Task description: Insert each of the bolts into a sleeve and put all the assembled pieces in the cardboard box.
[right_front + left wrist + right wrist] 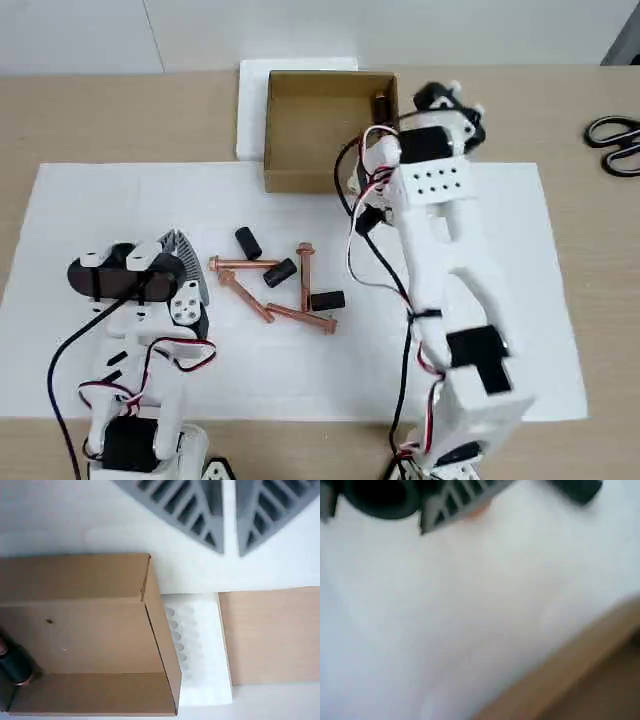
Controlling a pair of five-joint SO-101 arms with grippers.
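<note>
Several copper bolts [245, 264] and three black sleeves [280, 271] lie loose on the white paper in the middle. The cardboard box [300, 180] stands at the back. One sleeve with a bolt in it [380, 102] rests against the box's right wall, also seen as the assembled piece [15, 665] on the box floor [100, 635]. My left gripper [185, 255] hovers left of the loose bolts, its grey fingers [200, 510] nearly together with nothing between them. My right gripper [445, 100] sits just in front of the box, near its front right corner.
A white foam tray [255, 100] sticks out behind and left of the box, seen again as the foam tray [200, 650]. Scissors [615, 140] lie at the far right on the wooden table. The white paper [470, 605] covers most of the work area.
</note>
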